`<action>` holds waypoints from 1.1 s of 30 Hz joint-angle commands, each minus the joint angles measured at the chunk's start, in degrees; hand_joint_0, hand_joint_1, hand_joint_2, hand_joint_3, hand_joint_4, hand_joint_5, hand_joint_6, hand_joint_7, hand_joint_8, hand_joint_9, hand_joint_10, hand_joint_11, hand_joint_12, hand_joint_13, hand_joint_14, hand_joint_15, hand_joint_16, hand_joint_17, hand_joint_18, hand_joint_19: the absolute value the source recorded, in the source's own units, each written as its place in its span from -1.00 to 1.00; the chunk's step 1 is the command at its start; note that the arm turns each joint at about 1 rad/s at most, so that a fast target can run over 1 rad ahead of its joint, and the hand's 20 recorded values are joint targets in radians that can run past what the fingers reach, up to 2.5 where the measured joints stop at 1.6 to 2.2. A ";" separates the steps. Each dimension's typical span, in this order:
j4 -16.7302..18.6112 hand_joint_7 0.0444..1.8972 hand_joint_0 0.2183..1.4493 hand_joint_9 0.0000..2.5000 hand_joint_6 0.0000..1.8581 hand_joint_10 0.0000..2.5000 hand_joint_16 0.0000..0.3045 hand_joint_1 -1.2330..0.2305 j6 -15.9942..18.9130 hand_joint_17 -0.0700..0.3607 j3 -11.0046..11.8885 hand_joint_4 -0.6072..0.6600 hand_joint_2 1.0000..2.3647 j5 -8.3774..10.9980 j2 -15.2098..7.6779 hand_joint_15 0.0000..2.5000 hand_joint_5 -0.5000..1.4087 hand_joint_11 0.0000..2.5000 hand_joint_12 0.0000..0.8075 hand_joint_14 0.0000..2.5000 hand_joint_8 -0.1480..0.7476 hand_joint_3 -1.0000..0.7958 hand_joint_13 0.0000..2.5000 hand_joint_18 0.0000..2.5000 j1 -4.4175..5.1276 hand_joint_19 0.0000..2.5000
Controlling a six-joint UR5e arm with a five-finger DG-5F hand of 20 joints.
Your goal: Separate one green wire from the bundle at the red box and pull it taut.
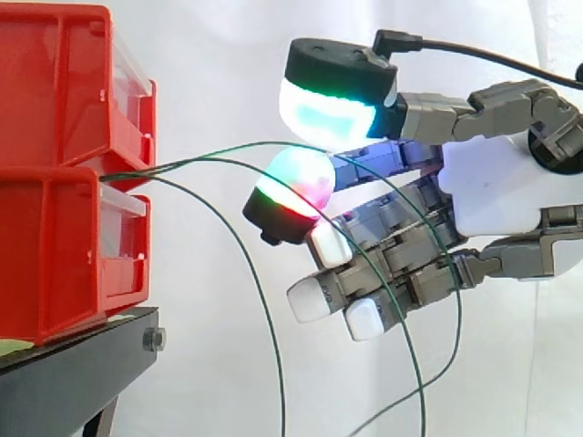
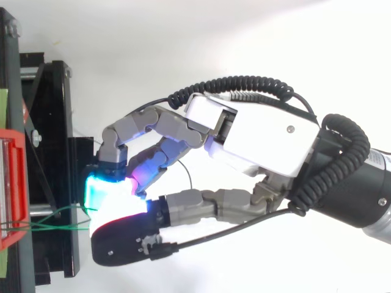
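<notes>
Three thin green wires come out between the two stacked red bins (image 1: 55, 100) and sag down to the right. The top green wire (image 1: 205, 154) arcs up into my hand (image 1: 496, 191), where it runs between the cyan-glowing thumb pad (image 1: 328, 109) and a red-glowing finger pad (image 1: 296, 182) that press together on it. It still curves loosely. Past the pinch it loops down in front of the fingers. The other two wires (image 1: 239, 238) hang free below. From above, the hand (image 2: 256, 131) has its glowing pads closed just right of the bin (image 2: 9, 183), with the wires (image 2: 55, 221) leading in.
The bins sit on a black stand (image 1: 77, 373) at the left, whose frame (image 2: 52, 152) lies below and to the left of the fingertips. The white curtain is behind. The remaining fingers, with white pads (image 1: 314, 296), curl below the pinch, and the loose wires cross in front of them.
</notes>
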 commanded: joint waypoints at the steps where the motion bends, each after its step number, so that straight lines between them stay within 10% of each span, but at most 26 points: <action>1: -0.01 0.10 -0.38 -0.10 -0.03 -0.98 -0.69 -0.22 0.01 -0.18 0.06 0.09 -0.98 0.00 0.00 -0.67 -0.62 -0.53 -0.23 -0.99 -0.10 -0.26 -0.28 -0.39 0.00 -0.49; 14: -0.19 0.03 -0.54 -0.09 -0.04 -0.99 -0.66 -0.10 0.53 -0.13 -0.03 0.14 -1.00 0.26 0.00 -0.67 -0.62 -0.55 -0.18 -0.99 -0.06 -0.44 -0.26 -0.36 0.09 -0.51; 19: -0.28 0.07 -0.45 -0.10 -0.04 -0.99 -0.68 -0.33 0.62 -0.16 -0.03 0.13 -1.00 0.26 0.00 -0.67 -0.62 -0.54 -0.23 -0.99 -0.09 -0.44 -0.27 -0.38 0.18 -0.50; 33: -0.28 0.18 -0.37 -0.04 -0.02 -0.99 -0.68 -0.39 0.62 -0.17 -0.03 0.00 -0.98 0.35 0.00 -0.67 -0.59 -0.54 -0.24 -0.99 -0.12 -0.15 -0.26 -0.36 0.35 -0.48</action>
